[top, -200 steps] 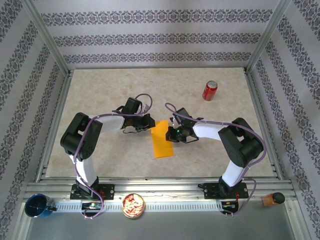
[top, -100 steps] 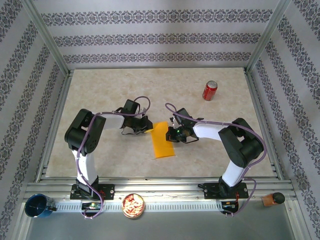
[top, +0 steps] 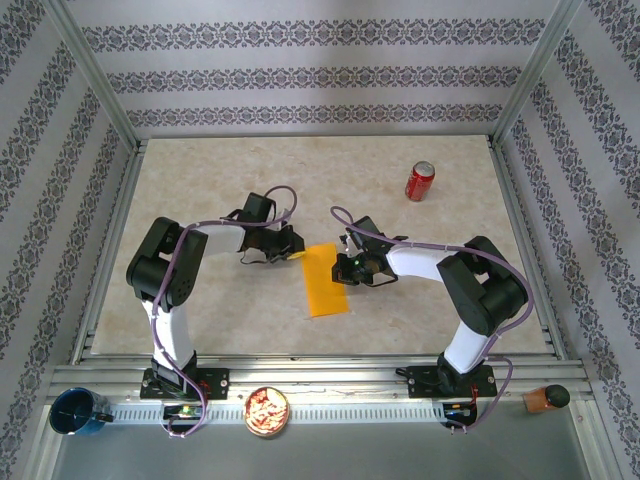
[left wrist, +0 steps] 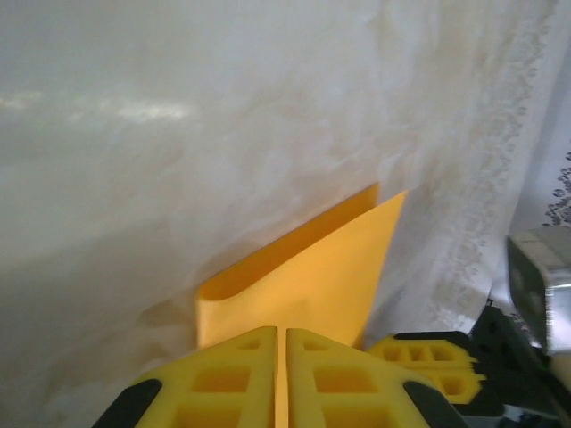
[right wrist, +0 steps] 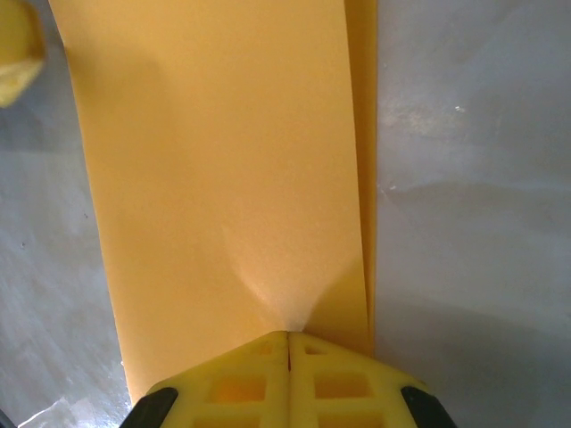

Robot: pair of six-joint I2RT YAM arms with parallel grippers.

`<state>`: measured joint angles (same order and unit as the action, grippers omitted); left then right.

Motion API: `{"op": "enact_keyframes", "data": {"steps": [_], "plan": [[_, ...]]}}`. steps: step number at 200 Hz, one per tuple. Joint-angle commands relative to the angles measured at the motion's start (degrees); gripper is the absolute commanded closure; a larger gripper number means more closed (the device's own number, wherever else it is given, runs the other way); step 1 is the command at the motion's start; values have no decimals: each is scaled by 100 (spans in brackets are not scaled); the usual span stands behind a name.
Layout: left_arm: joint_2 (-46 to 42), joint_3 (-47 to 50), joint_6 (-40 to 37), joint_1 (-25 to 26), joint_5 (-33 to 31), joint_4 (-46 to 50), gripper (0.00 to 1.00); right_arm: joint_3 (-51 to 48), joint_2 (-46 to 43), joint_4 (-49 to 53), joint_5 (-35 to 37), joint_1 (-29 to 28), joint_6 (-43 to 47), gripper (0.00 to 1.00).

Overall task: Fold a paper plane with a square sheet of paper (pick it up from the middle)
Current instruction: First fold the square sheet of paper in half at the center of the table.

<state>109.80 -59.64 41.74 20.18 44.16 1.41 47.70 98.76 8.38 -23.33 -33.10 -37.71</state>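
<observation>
Jaws, left gripper (left wrist: pixel 281 341): pressed together, beside the far left corner of the square sheet of paper (top: pixel 324 280); that corner curls up off the table (top: pixel 200 180).
Paper position: folded into a long strip, lying mid-table between both grippers.
Jaws, right gripper (right wrist: pixel 287 343): closed, pressing on the strip's top inside its right edge; the paper puckers at the tips.
Obscured: parts of the paper hidden behind both grippers; the strip runs past the top of the right wrist view.

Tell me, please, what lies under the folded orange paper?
The paper is doubled over: its lower layer shows along one edge, on the beige tabletop. Whatever is beneath its middle is covered.
</observation>
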Motion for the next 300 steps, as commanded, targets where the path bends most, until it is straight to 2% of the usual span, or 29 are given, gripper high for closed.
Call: {"op": "enact_keyframes", "data": {"steps": [1,63,126,172,237,268,300], "plan": [[-47,-262,-252,29,242,235,90,-305,187,898,496,58,27,100],[391,-499,-305,74,-35,498,97,-297,196,881,488,58,18,100],[593,-650,-412,-38,-859,851,98,-340,196,863,496,58,10,100],[589,-750,-260,-130,-1196,915,98,-367,206,837,496,59,1,100],[-471,-609,131,-4,-1041,926,99,-367,109,871,538,67,-8,100],[-779,-315,137,370,-857,849,99,-367,91,892,579,68,-8,100],[-731,-3,215,842,-617,720,99,-358,76,912,602,67,-8,100]]}}
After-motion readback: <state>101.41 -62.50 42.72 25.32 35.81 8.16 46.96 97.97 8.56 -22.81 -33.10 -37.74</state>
